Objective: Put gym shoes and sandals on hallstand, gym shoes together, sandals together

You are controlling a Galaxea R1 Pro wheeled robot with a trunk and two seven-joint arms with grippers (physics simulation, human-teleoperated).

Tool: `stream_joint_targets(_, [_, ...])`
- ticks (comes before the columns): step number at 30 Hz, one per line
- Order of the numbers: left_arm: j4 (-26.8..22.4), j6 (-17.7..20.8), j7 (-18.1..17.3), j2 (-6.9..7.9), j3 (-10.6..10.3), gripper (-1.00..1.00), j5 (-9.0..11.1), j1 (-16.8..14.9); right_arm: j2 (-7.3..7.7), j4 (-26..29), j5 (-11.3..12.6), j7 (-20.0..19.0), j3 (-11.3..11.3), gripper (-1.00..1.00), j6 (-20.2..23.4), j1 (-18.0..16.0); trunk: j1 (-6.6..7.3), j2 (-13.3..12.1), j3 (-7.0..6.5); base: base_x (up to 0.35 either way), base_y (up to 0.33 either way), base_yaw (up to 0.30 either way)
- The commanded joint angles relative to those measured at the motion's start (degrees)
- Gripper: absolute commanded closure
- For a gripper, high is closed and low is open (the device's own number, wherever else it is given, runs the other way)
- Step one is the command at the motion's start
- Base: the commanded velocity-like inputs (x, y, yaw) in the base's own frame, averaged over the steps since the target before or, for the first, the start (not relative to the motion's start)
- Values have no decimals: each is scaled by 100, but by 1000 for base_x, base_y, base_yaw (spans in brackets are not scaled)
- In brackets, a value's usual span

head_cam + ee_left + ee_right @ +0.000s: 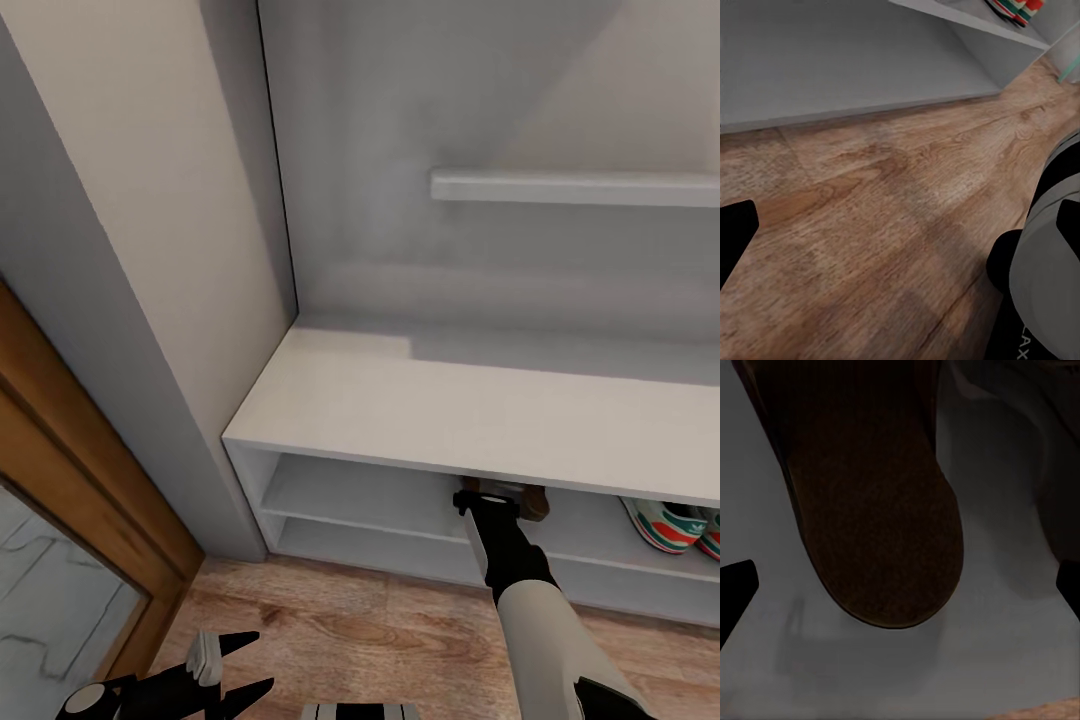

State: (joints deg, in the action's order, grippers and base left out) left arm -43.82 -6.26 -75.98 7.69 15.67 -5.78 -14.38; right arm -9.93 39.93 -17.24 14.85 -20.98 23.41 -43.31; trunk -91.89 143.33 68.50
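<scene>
Two sandals are seen on the rack's [480, 410] upper shelf, beside the sneakers [668, 525]. Right gripper [487, 500] fingers are spread and empty, apparently; left gripper [225, 665] fingers are spread too. Light, flexible leather is judged best gripped at the sole edge.

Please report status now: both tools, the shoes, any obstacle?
Left tool open, low over floor. Right tool open at sandal in upper slot. Gym shoes alongside. No obstacle.
</scene>
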Motion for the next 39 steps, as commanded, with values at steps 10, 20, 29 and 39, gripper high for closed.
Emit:
stream_joint_targets(10, [-4,-59,-20,-5,24,-100,-46,-4,-7,3,-43,-9,-20,-100,32,-7,1,2,5,0,0,0])
stream_joint_targets(20, [-4,-59,-22,-5,20,-100,-46,-4,-7,-17,-43,-9,-20,-100,32,-5,1,2,5,-52,0,0])
stream_joint_targets(29, [-4,-59,-22,-5,18,-100,-39,-4,-7,-27,-43,-14,-20,-100,39,-4,1,2,5,-314,0,0])
stream_joint_targets(39, [-4,-59,-22,-5,17,-100,-37,-4,-7,-26,-43,-17,-20,-100,39,-5,1,2,5,-334,0,0])
